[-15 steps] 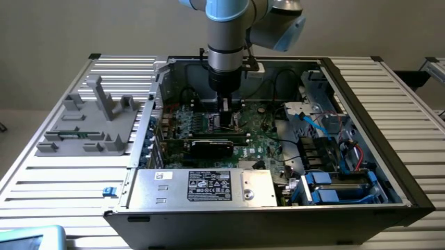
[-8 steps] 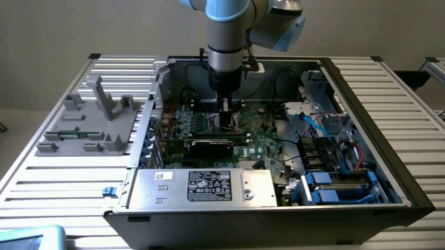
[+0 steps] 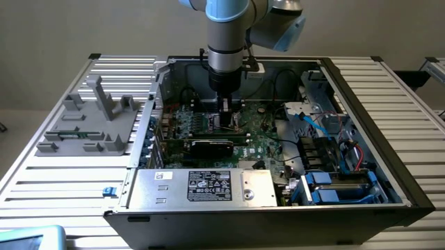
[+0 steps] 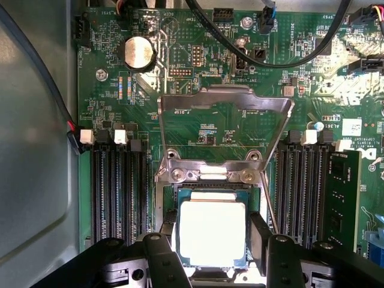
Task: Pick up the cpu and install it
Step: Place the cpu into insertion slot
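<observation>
The cpu (image 4: pixel 212 233), a small square chip with a pale metal top, sits between my gripper's (image 4: pixel 213 243) two black fingers (image 4: pixel 168 239), which press on its two opposite edges. It lies over the socket, just below the hinge of the raised metal load plate (image 4: pixel 225 99). I cannot tell whether it rests fully in the socket. In the exterior view my gripper (image 3: pixel 226 121) reaches straight down into the open computer case, onto the green motherboard (image 3: pixel 268 130).
Memory slots (image 4: pixel 117 192) flank the socket, with a fitted memory stick (image 4: pixel 342 198) on one side. Black cables (image 4: pixel 270 54) arc over the board. A dark expansion card (image 3: pixel 219 146) and the power supply (image 3: pixel 201 187) lie nearby. A grey plastic tray (image 3: pixel 90 120) stands at the exterior view's left.
</observation>
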You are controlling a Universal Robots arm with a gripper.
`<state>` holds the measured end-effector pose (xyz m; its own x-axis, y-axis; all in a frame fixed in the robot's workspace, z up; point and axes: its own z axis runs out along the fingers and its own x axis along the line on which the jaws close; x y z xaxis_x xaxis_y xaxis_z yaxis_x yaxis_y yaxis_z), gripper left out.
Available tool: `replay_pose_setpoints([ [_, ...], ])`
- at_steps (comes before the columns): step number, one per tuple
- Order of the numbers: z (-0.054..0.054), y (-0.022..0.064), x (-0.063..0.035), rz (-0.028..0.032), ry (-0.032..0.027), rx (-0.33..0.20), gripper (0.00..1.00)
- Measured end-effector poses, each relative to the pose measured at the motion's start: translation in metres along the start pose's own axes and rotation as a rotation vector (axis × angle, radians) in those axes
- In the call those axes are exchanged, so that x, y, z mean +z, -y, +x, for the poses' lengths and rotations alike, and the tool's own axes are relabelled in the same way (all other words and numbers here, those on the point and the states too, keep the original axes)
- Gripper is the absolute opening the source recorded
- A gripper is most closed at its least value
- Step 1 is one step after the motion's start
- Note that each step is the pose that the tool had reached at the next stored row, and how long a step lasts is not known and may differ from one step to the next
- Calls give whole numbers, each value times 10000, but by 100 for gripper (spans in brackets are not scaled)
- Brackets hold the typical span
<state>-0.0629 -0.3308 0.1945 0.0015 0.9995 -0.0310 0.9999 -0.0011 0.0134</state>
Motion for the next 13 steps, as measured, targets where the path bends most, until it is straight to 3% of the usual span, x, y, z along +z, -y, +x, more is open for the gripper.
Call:
replay_pose_setpoints([
  [13, 0, 0, 6, -1, -1, -9, 56],
])
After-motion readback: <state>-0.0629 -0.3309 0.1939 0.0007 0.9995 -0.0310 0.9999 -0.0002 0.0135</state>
